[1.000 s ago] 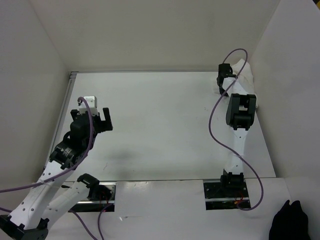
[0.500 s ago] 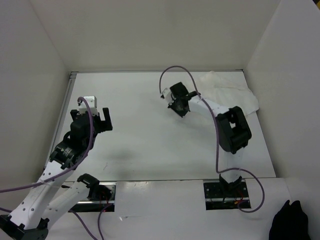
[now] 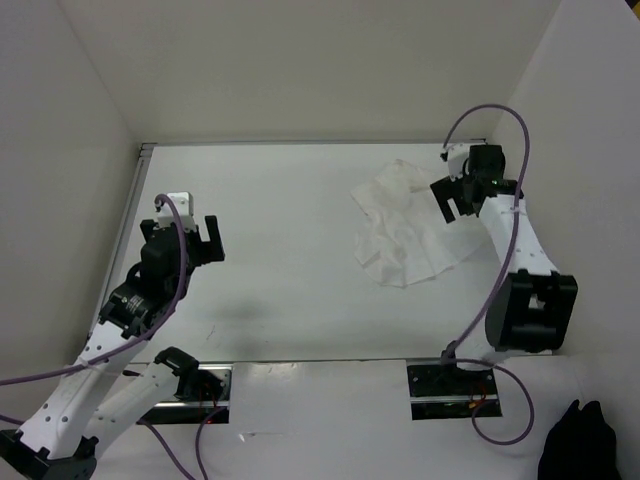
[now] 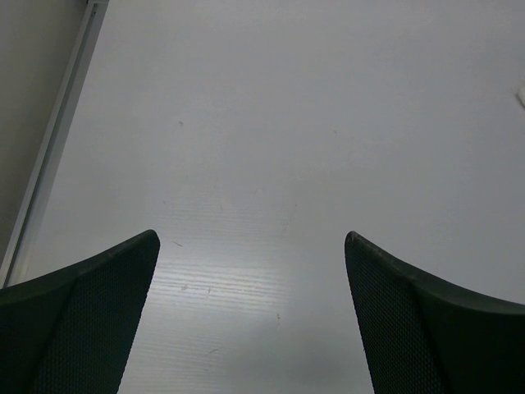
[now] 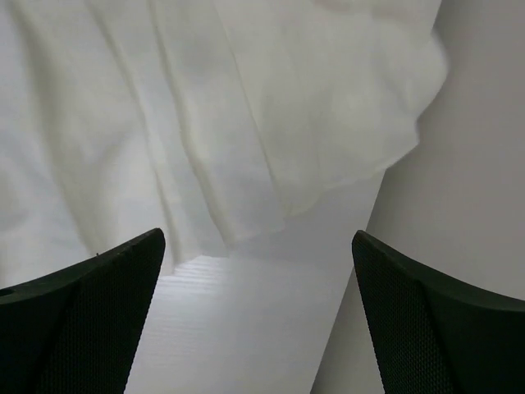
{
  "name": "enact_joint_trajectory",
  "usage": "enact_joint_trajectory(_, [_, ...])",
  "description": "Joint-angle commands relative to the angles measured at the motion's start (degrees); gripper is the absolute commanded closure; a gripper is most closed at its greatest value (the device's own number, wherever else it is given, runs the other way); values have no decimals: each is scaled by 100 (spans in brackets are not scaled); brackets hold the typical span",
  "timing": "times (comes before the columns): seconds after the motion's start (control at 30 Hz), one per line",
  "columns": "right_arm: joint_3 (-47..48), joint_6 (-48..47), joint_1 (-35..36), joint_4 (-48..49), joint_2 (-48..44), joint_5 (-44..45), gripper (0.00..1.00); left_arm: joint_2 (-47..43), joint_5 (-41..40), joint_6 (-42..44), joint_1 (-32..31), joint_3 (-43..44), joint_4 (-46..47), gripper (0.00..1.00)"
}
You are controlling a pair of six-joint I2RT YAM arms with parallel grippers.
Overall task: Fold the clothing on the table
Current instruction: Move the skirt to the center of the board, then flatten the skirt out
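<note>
1. Well, we find the clothing (image 3: pixel 405 225) lying rumpled and unfolded right of centre on the table (image 3: pixel 290 220), set in from the right wall (image 3: pixel 580 150).
2. The right gripper (image 3: pixel 455 208) hangs over the cloth's right edge, fingers spread wide and holding nothing (its wrist view shows a wrinkled hem just ahead of the tips).
3. The left gripper (image 3: pixel 203 245) is spread apart too, over the table's left side, well apart from the clothing.

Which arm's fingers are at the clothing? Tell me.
The right fingers, open above the clothing's right edge; the left fingers are open over bare table, far to its left.
</note>
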Motion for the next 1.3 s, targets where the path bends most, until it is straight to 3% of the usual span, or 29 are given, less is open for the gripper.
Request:
enact_joint_trajectory(0.0, [242, 308, 1139, -37, -1063, -693, 0, 24, -79, 6, 10, -2, 80, 0])
enact_joint_trajectory(0.13, [398, 564, 2197, 386, -205, 92, 0, 77, -79, 6, 10, -2, 80, 0])
enact_joint_trajectory(0.33, [2059, 1188, 2261, 807, 2052, 733, 0, 77, -79, -47, 10, -2, 80, 0])
enact_joint_trajectory(0.47, [3130, 1188, 2261, 808, 3107, 1225, 0, 130, -79, -47, 10, -2, 80, 0])
enact_joint_trajectory(0.57, [3334, 1188, 2261, 1010, 3558, 1761, 0, 182, -79, -47, 10, -2, 80, 0])
enact_joint_trajectory(0.7, [3151, 1241, 2209, 1432, 3525, 2018, 0, 182, -79, -47, 10, -2, 80, 0])
enact_joint_trajectory(1.0, [1991, 109, 1700, 2636, 2768, 2343, 0, 182, -79, -47, 10, -2, 80, 0])
enact_joint_trajectory(1.27, [2342, 11, 1215, 2496, 3164, 2194, 4, 182, -132, -47, 10, -2, 80, 0])
